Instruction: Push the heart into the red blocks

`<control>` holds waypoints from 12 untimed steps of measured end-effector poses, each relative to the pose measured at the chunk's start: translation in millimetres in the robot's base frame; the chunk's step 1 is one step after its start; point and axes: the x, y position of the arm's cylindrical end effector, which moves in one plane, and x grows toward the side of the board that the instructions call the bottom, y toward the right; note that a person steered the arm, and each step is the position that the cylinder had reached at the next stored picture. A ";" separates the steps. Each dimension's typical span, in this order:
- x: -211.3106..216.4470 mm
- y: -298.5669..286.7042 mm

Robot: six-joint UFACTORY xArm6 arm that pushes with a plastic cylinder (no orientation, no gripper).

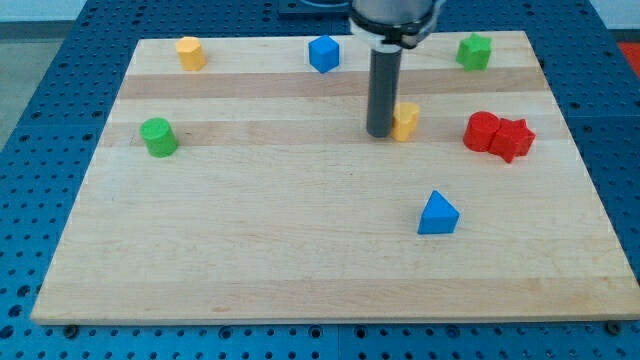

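Camera view, my tip (380, 133) touching yellow heart (405, 121), no claw visible, red blocks (498, 135) rightward.

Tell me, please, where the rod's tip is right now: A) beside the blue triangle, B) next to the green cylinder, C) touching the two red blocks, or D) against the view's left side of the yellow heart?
D: my tip stands right at the view's left side of the yellow heart, with the red blocks further to the view's right, apart from the heart.

text: none readable — labels: none — numbers: none
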 end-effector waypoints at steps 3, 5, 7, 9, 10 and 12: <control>-29.5 93.5; -47.6 106.7; -80.2 135.1; -78.3 147.6; -55.9 147.2; -24.5 146.0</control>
